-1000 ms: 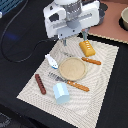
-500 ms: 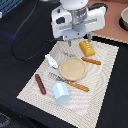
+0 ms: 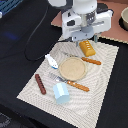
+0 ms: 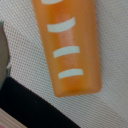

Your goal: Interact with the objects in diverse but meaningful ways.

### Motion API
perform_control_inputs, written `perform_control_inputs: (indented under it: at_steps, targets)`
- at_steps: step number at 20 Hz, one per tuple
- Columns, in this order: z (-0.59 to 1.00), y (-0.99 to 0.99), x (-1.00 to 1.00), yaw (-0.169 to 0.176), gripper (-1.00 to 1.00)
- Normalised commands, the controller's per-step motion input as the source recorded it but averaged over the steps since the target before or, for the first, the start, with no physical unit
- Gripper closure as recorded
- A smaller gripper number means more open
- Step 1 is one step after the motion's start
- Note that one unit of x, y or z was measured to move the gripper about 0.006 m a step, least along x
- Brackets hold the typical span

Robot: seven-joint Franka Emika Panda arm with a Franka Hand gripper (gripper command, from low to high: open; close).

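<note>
One orange-yellow block [image 3: 87, 48] lies on the mat [image 3: 102, 80], right under the hand [image 3: 86, 37], at its 6 o'clock. The hand is nearly fully open.

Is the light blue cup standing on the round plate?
No, the light blue cup sits on the placemat, beside the round plate.

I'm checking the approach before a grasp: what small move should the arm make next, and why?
Probably a short straight descent: the gripper hangs just above the ridged orange block, which lies flat on the placemat and fills the wrist view. The fingertips are open, so nothing says it's grasped.
</note>
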Motion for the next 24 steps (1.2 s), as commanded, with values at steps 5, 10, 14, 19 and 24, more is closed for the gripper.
perform_control_inputs:
  at_steps: [5,10,14,19,24]
  targets:
    - [-0.13,0.27,0.77,-0.049,1.0]
    - [-0.15,0.28,0.73,-0.058,1.0]
    - [-0.15,0.28,0.67,-0.066,1.0]
    - [-0.11,0.25,0.57,-0.057,1.0]
    - [0.04,0.22,0.47,-0.012,1.0]
